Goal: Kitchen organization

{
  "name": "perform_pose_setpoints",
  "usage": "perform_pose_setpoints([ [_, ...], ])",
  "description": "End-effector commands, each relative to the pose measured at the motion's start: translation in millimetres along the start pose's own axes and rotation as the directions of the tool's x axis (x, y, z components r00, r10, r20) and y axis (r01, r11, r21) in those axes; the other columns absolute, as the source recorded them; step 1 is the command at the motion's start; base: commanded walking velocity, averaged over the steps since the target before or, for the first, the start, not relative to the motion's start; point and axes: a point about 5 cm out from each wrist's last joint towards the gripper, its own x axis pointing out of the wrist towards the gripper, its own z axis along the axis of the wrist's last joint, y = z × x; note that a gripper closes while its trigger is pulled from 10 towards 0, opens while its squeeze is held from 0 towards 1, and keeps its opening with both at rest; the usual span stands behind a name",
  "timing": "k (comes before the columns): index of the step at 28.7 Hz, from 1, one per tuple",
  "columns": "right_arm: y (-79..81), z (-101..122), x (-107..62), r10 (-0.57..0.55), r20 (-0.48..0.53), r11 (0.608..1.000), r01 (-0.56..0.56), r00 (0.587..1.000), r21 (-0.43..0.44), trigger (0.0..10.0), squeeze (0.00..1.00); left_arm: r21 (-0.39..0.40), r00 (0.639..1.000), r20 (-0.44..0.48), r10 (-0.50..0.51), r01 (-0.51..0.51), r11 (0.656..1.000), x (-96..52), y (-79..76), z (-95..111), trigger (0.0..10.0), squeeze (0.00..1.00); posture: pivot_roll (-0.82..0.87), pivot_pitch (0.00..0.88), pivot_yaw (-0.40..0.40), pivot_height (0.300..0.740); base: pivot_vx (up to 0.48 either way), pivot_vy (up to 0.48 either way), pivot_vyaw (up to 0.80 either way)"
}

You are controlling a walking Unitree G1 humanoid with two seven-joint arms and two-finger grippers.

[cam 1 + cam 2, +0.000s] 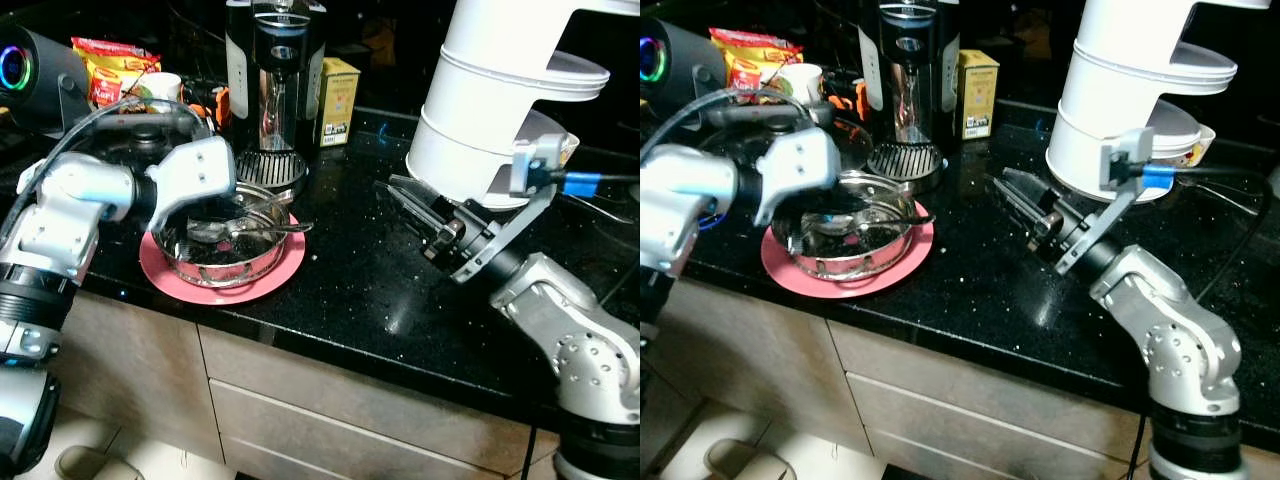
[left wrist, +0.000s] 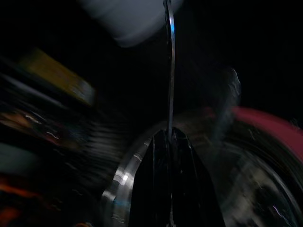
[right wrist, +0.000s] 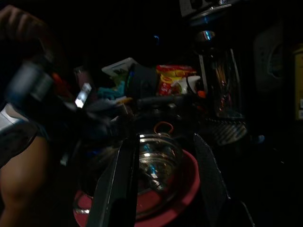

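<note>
In the steel bowl (image 1: 222,245) on the desk: spoon (image 1: 262,229), handle pointing right, pinched by left gripper (image 2: 169,142); right gripper (image 1: 425,215) open, apart

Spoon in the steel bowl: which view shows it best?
Left eye view: the spoon lies across the steel bowl, seen whole. Right eye view shows it smaller. Left wrist view shows just its thin handle between the left gripper fingers. Right wrist view is too dark.

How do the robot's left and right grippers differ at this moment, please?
The left gripper is above the steel bowl, shut on the spoon; the right gripper is open, holding nothing. The left works over the pink plate; the right hovers above bare black countertop. Both have black fingers.
</note>
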Motion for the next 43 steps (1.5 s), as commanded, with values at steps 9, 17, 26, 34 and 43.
perform_pose_setpoints([
  [9,-8.3,-3,-10.6,-0.017,0.05,0.999,0.014,0.999,0.053,10.0,0.0,-0.085,0.954,0.214,0.209,-0.195,0.977,-26.8,14.9,37,0.0,0.0,-0.07,0.0,-0.057,0.74,0.0,0.0,0.0],
  [17,-47.5,5,-15.3,-0.288,0.157,0.958,0.281,0.945,0.066,10.0,0.0,-0.341,0.724,0.349,0.595,-0.494,0.8,-37.2,26.5,45,7.2,0.0,-0.05,0.0,-0.059,0.74,0.0,0.0,-0.78],
  [26,-51.6,4,-11.8,-0.299,0.182,0.954,0.291,0.937,0.069,10.0,0.0,-0.512,0.634,0.341,0.694,-0.494,0.702,-5.8,-4.6,48,10.0,0.0,-0.04,0.0,-0.054,0.74,0.0,0.0,-0.8],
  [34,-50.8,1,-7.4,-0.296,0.184,0.955,0.293,0.937,0.044,10.0,0.0,-0.565,0.605,0.273,0.748,-0.529,0.634,1.6,-9.9,42,10.0,0.0,-0.03,0.0,-0.051,0.74,0.0,0.0,-0.7],
  [43,-52.7,-1,-4.1,-0.299,0.174,0.954,0.297,0.938,0.039,10.0,0.0,-0.587,0.62,0.234,0.749,-0.525,0.617,14.5,-19.8,40,10.0,0.0,-0.03,0.0,-0.049,0.74,0.0,0.0,-0.44],
])
